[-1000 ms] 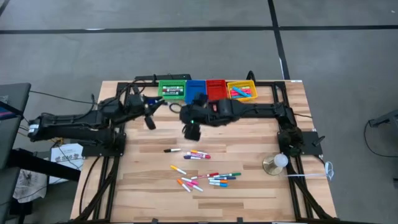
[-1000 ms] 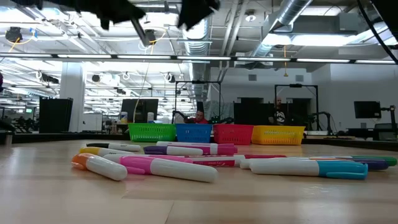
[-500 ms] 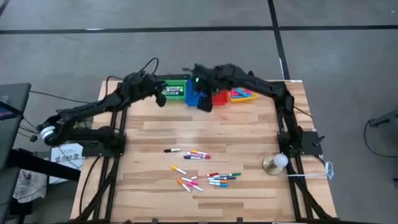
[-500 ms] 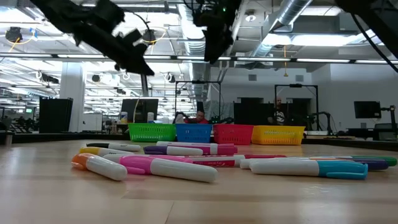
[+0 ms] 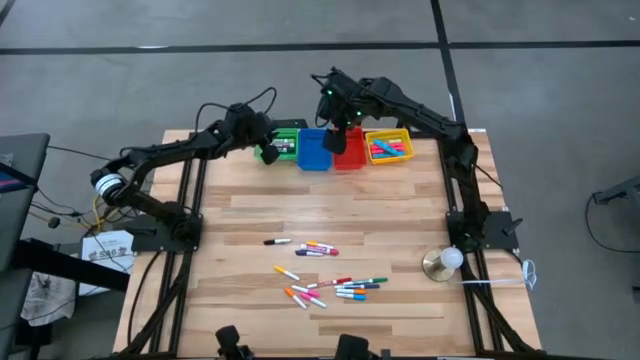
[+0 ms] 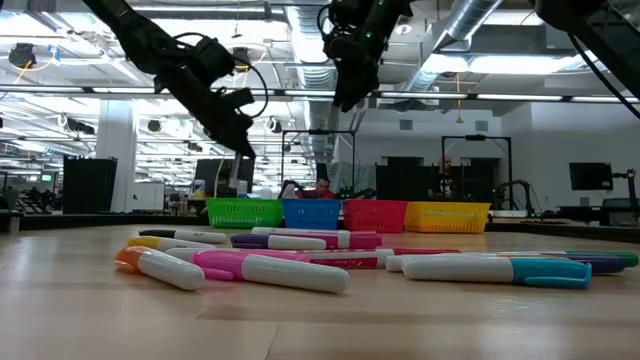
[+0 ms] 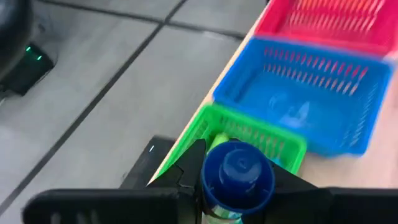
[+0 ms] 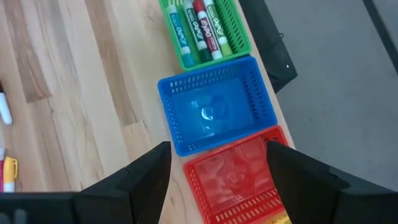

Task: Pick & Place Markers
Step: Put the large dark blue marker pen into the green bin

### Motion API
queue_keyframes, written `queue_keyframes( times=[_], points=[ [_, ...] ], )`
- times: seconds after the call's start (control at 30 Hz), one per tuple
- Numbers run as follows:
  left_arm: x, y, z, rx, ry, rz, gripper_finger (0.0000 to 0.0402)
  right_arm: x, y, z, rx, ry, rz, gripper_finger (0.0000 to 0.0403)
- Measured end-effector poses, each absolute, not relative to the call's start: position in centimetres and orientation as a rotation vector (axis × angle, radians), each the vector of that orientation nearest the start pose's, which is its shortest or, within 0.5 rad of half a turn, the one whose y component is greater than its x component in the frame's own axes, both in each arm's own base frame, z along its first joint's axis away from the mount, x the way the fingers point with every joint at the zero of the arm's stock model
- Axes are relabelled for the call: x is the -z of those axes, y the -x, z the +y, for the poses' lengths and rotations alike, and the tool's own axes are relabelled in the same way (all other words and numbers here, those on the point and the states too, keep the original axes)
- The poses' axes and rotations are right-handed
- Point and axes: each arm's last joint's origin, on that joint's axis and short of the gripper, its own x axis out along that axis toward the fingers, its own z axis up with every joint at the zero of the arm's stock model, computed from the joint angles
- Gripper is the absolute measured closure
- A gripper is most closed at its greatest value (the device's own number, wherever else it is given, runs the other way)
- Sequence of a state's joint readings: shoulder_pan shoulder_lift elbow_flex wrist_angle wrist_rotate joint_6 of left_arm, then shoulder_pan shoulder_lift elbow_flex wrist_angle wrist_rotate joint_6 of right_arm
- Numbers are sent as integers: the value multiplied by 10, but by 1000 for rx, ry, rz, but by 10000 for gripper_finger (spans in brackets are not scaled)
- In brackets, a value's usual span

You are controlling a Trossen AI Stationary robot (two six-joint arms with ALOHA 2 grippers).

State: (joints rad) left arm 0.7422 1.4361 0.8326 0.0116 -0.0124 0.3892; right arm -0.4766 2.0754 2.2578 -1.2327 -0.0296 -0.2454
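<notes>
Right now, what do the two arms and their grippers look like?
Both are matte black jointed arms on black frames. The left arm trails looping black cables and a white-banded elbow joint. The right arm shows a green indicator light. The right gripper has broad, flat dark fingers.

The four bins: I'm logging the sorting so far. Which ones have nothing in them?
The blue bin and the red bin look empty. The green bin holds markers, and so does the yellow bin.

An industrial lab or workshop is indicated — exposed ceiling ducts and strip lighting are seen overhead, with monitors and equipment racks ranged beyond the table.
</notes>
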Motion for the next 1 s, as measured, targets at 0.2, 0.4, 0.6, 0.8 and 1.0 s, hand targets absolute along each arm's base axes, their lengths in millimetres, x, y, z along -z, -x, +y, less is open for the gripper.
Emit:
queue_keyframes(
  times=[0.2, 0.4, 0.6, 0.8, 1.0],
  points=[
    [-218, -219, 203, -606, -162, 755, 338, -353, -377, -194, 206, -41, 1070, 148],
    [-218, -219, 202, -591, -174, 756, 317, -354, -378, -193, 156, -52, 1052, 148],
    [-218, -219, 203, -608, -183, 764, 294, -354, -378, -193, 149, -39, 1053, 148],
    [-218, -219, 203, -622, -187, 765, 257, -353, -378, -192, 148, -41, 1057, 148],
    [-221, -221, 202, -678, -180, 747, 226, -352, -376, -191, 142, -51, 1084, 148]
  ],
)
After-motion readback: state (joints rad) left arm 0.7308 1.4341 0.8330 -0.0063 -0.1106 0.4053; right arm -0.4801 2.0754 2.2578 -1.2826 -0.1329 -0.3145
